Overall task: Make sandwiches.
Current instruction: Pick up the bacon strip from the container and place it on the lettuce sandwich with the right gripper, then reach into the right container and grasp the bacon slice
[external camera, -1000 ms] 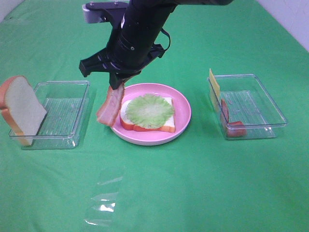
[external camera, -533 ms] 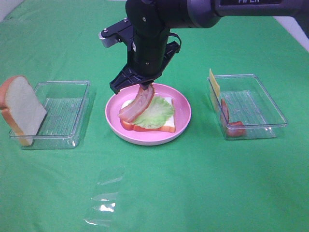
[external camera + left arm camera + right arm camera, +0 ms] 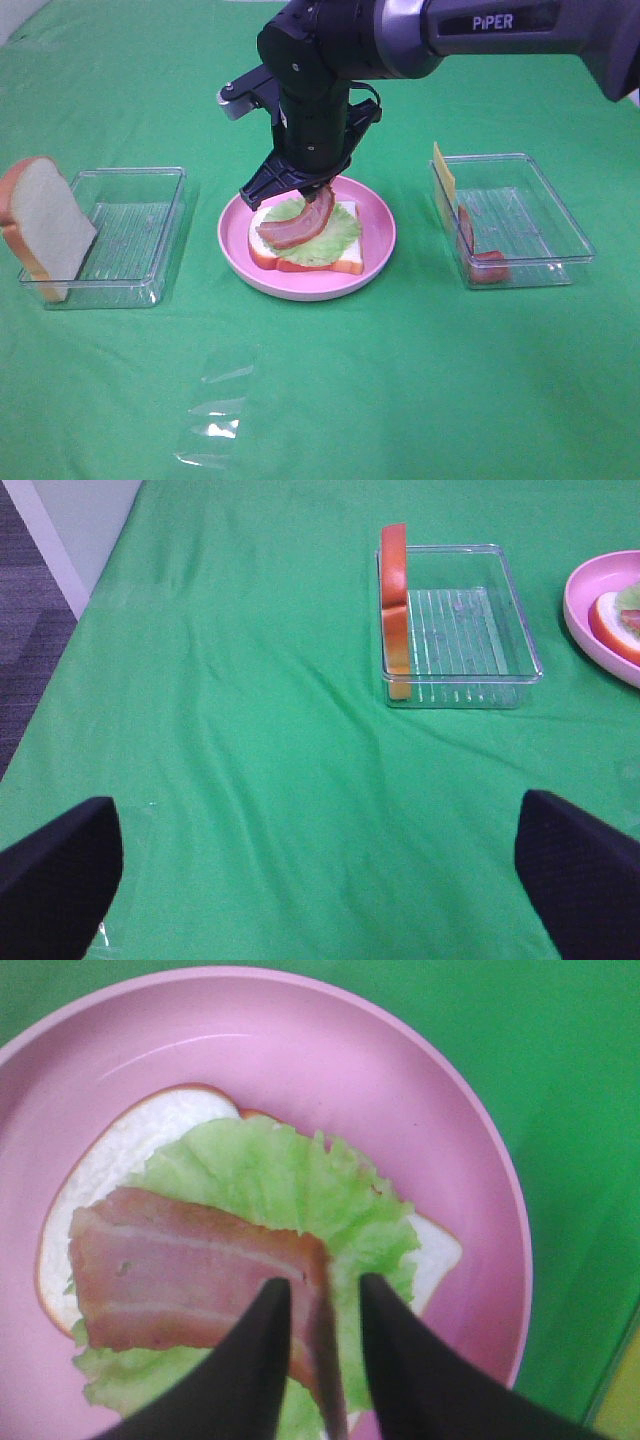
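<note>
Right wrist view: my right pincer (image 3: 325,1288) sat slightly spread astride bacon (image 3: 180,1280) on the lettuce (image 3: 300,1175); left pincer (image 3: 315,815) gaped wide.

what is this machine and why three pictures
A robot with two arms, each ending in a two-finger gripper. One picture is from a camera high up; the other two are from cameras on the wrists. On the green cloth, a pink plate holds a bread slice topped with lettuce. The right gripper has one end of a bacon strip between its fingers, the rest lying on the lettuce; pinched or loose, I cannot tell. The left gripper is open, empty. A spare slice stands at the end of the left tray; the right tray holds cheese and something red.
</note>
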You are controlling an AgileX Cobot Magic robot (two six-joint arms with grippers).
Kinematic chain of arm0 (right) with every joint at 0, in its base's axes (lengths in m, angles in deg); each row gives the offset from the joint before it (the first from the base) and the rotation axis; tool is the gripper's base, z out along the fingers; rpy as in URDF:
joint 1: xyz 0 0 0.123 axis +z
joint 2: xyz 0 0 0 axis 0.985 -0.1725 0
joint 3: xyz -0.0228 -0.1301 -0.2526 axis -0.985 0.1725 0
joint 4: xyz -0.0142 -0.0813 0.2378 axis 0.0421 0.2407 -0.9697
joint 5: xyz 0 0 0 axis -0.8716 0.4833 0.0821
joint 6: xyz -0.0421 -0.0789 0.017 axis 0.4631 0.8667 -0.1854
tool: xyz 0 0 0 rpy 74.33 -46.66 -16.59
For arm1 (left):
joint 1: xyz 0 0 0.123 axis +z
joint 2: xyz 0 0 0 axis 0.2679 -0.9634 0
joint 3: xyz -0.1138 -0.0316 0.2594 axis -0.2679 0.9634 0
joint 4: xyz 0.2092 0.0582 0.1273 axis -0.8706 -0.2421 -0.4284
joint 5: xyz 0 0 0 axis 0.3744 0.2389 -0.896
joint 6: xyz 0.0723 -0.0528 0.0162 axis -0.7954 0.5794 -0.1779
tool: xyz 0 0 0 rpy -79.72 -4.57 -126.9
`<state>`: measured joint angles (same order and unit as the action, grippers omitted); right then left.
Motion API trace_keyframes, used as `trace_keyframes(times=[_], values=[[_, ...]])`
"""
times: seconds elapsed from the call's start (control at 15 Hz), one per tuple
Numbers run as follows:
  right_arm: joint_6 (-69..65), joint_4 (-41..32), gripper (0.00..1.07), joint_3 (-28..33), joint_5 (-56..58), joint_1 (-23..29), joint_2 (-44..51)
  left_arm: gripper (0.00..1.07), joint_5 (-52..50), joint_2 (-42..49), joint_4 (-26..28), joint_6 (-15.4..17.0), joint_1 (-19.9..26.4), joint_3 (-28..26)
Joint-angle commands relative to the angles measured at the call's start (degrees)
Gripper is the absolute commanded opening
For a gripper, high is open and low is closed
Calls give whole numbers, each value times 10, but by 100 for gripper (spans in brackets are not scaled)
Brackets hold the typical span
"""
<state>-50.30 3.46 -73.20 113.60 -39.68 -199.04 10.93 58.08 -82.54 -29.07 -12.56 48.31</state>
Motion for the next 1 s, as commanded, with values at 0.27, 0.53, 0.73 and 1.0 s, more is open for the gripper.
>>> trace_keyframes(times=[0.27, 0.53, 0.73, 1.0], values=[[-8, 10, 98, -7, 15, -2, 18, 100, -4, 9, 0, 0, 1, 2], [-5, 27, 98, -7, 57, -2, 83, 100, -4, 9, 0, 0, 1, 2], [-6, 53, 98, -7, 107, -6, 139, 100, -4, 9, 0, 0, 1, 2], [-6, 22, 98, -7, 175, -68, 187, 100, -4, 9, 0, 0, 1, 2]])
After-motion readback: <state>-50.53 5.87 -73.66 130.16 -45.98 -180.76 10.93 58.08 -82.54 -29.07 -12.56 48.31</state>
